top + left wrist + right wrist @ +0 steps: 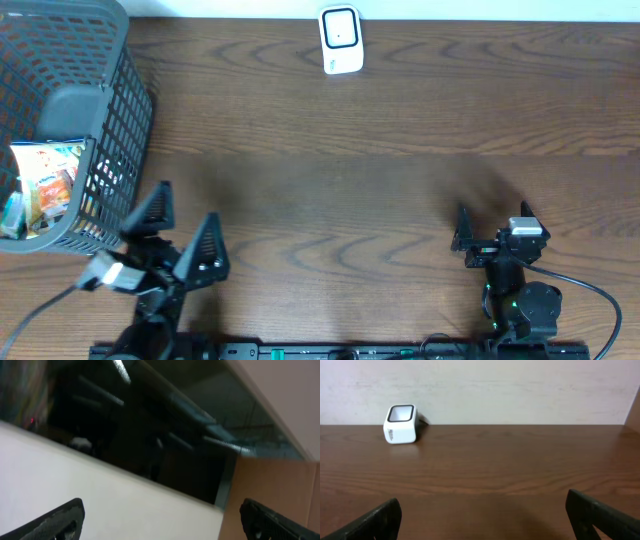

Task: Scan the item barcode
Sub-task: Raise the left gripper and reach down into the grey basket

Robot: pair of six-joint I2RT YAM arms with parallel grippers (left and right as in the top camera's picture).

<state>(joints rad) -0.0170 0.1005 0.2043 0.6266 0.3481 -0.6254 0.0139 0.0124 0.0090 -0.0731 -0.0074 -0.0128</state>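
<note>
Snack packets [40, 185] are kept inside the basket [120, 110], just left of the left gripper [188, 205], which is spread wide and empty. The right gripper [493, 215], also spread wide, is found well apart, so the left one is judged nearer.

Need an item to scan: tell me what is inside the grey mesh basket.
The basket holds colourful packets, bunched toward its near left side. How many there are, and anything beneath them, is hidden, and the picture's edge cuts off part of the basket.
</note>
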